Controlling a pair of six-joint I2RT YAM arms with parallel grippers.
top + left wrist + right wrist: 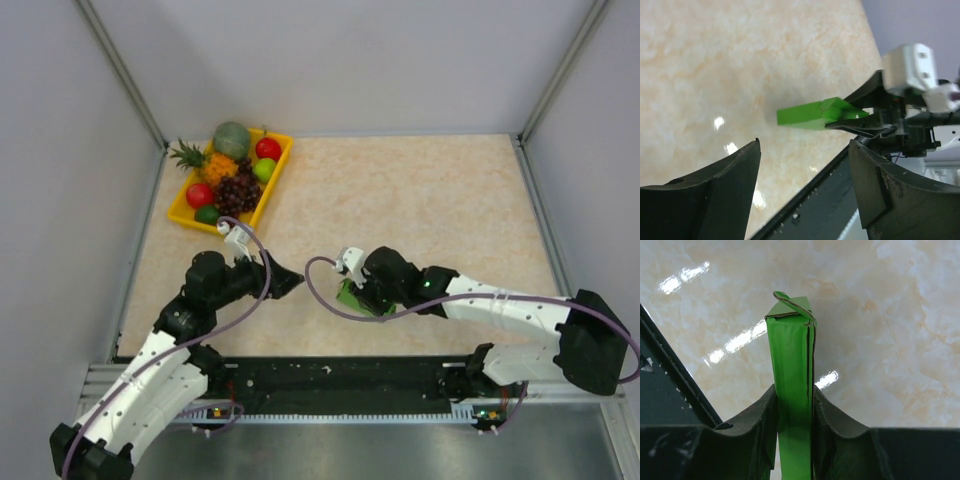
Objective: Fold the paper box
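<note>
Right claw (795,397) clamped on the green box (790,355), low over the table (450,200). A loose flap (790,299) curls at the tip. Left claw (805,146) is wide and empty, with the box at its 12 o'clock. Close squarely on the free end; don't crush that flap.

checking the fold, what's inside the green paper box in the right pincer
Nothing shows inside the paper box. The right pincer holds it by its sides, and a bent end flap sits over its far end, so the interior is hidden.

White arms (150,385), black fingers (715,200), purple cables (308,280)
</note>
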